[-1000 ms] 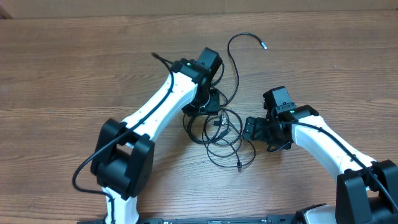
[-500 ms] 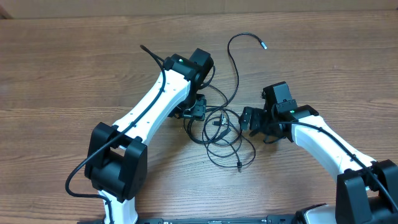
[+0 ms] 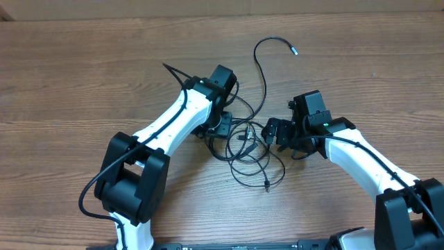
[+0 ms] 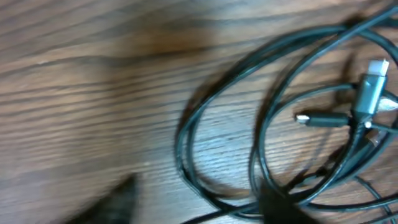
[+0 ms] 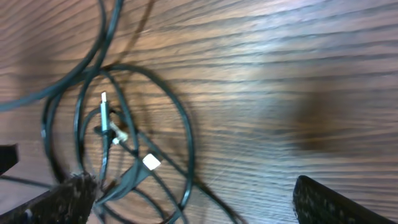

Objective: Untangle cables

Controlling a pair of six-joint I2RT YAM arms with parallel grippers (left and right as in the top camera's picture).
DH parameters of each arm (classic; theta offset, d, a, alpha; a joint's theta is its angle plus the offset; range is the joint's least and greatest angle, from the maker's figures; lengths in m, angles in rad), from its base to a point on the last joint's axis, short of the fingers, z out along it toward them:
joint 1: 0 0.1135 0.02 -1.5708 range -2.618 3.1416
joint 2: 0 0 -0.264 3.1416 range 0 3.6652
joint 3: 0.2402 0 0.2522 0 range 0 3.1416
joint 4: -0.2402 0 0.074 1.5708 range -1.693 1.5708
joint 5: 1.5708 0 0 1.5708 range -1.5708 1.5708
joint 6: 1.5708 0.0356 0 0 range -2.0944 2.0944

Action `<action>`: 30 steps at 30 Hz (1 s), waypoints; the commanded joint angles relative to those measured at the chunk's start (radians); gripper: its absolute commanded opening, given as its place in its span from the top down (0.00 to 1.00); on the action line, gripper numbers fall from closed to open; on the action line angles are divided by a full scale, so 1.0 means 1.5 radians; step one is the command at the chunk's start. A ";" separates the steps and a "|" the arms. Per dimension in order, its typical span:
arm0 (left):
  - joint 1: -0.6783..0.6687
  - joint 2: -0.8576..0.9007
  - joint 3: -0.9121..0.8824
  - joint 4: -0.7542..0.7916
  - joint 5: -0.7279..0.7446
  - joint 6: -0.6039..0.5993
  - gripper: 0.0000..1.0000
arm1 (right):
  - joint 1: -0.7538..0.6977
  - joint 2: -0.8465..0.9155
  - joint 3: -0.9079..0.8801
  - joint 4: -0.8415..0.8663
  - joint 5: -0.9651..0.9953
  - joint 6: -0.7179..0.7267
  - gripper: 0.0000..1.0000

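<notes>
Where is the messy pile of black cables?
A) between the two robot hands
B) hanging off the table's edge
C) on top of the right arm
A: the cables lie looped on the table, with the left gripper on one side and the right gripper on the other.

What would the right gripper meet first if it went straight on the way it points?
Probably the cables, whose loops lie just ahead of the open right gripper, though its height above them is unclear.

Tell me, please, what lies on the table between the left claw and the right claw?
The overhead view shows the tangled loops of the cables filling the stretch between the left claw and the right claw.
</notes>
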 commanded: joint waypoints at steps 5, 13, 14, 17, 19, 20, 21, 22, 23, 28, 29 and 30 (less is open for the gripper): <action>0.000 -0.052 0.042 -0.015 0.091 0.102 0.95 | -0.002 0.002 0.008 0.005 -0.145 0.003 0.00; 0.000 -0.190 0.161 -0.039 0.091 0.102 0.96 | -0.002 0.002 0.008 0.005 -0.180 0.003 0.00; 0.000 -0.205 0.173 -0.039 0.091 0.102 0.96 | -0.002 0.002 0.008 0.008 -0.180 0.003 0.00; 0.000 -0.253 0.206 -0.025 0.091 0.102 0.96 | -0.002 0.002 0.008 0.016 -0.180 0.003 0.00; 0.000 -0.286 0.220 -0.004 0.091 0.102 0.96 | -0.002 0.002 0.008 0.018 -0.180 0.003 0.00; 0.000 -0.301 0.222 0.010 0.091 0.102 0.96 | -0.002 0.002 0.008 0.018 -0.180 0.003 0.00; 0.000 -0.314 0.223 0.023 0.091 0.102 0.96 | -0.002 0.002 0.008 0.018 -0.180 0.003 0.00; 0.000 -0.329 0.223 0.040 0.091 0.101 0.96 | -0.002 0.002 0.008 0.018 -0.181 0.003 0.00; 0.000 -0.340 0.223 0.052 0.091 0.101 0.96 | -0.002 0.002 0.008 0.018 -0.181 0.003 0.00; 0.000 -0.381 0.223 0.110 0.085 0.102 0.96 | -0.001 0.002 0.008 0.017 -0.181 0.003 0.00; 0.000 -0.385 0.223 0.117 0.085 0.101 0.96 | -0.001 0.002 0.008 0.017 -0.181 0.003 0.00; 0.000 -0.386 0.223 0.118 0.085 0.101 0.96 | -0.001 0.002 0.008 0.017 -0.182 0.003 0.00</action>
